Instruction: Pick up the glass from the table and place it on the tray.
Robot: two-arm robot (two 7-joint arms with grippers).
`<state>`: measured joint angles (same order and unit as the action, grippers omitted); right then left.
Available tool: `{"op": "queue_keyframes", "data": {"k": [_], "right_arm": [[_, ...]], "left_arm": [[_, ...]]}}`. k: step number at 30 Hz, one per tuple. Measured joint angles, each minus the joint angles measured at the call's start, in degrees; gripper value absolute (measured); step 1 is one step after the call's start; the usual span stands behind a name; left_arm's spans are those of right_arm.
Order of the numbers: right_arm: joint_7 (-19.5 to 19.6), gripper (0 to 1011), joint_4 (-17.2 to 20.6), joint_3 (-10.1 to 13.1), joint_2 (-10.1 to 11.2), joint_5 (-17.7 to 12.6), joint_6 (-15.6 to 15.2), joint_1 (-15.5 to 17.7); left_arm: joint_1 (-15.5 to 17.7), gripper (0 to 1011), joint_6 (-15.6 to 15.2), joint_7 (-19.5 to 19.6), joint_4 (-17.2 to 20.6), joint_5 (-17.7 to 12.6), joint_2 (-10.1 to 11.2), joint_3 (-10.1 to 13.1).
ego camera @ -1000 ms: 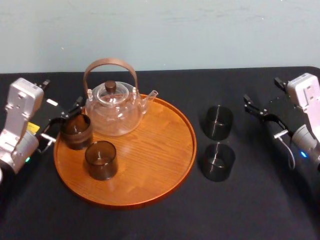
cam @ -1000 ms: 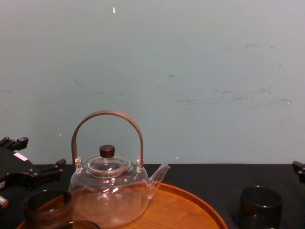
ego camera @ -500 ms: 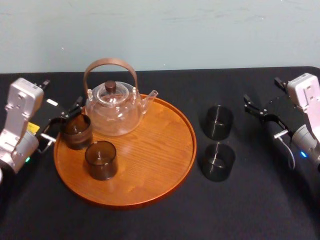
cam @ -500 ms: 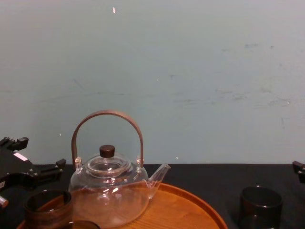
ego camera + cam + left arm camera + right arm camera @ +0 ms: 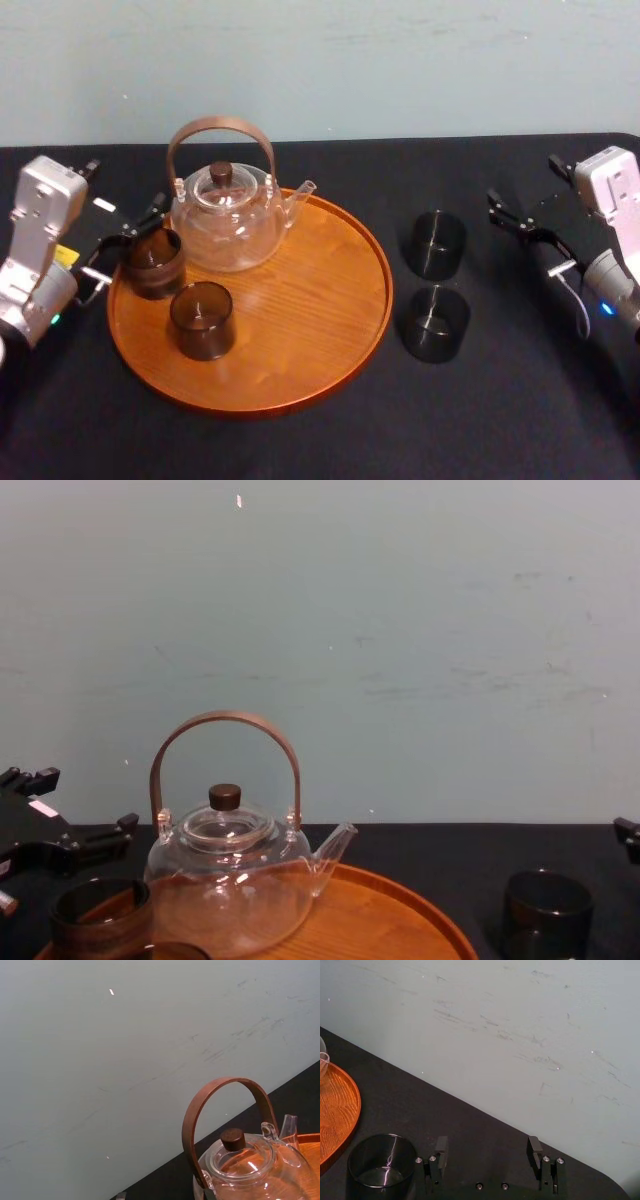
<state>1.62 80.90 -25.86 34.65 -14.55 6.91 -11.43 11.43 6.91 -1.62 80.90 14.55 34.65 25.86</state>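
Your right gripper (image 5: 487, 1147) hangs fingers apart just beside the far glass (image 5: 436, 243) on the table (image 5: 300, 450) right of the tray (image 5: 300, 300), so straddle it low and squeeze gently, leaving the left gripper (image 5: 125, 237) parked, fingers apart, near another glass (image 5: 153, 263) at the tray's left edge.

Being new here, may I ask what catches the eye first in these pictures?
The large round orange-brown wooden tray stands out, carrying a clear glass teapot with a brown arched handle and two dark smoked glasses on its left side. Two more dark glasses stand on the black table to its right. The left tool sits by the tray's left rim, the right tool open at far right.
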Motion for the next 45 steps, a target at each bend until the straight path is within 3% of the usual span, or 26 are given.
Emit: {"op": "queue_keyframes", "data": {"k": [26, 33, 45], "right_arm": [[0.0, 1002, 0.0, 0.0, 0.0, 0.0, 0.0, 0.0], [-1.5, 1002, 0.4, 1.0, -0.1, 0.0, -0.4, 0.3], [-6.9, 1002, 7.4, 5.5, 2.6, -5.9, -5.8, 4.9]], "left_arm": [[0.0, 1001, 0.0, 0.0, 0.0, 0.0, 0.0, 0.0], [0.0, 1001, 0.0, 0.0, 0.0, 0.0, 0.0, 0.0], [0.0, 1001, 0.0, 0.0, 0.0, 0.0, 0.0, 0.0]]}}
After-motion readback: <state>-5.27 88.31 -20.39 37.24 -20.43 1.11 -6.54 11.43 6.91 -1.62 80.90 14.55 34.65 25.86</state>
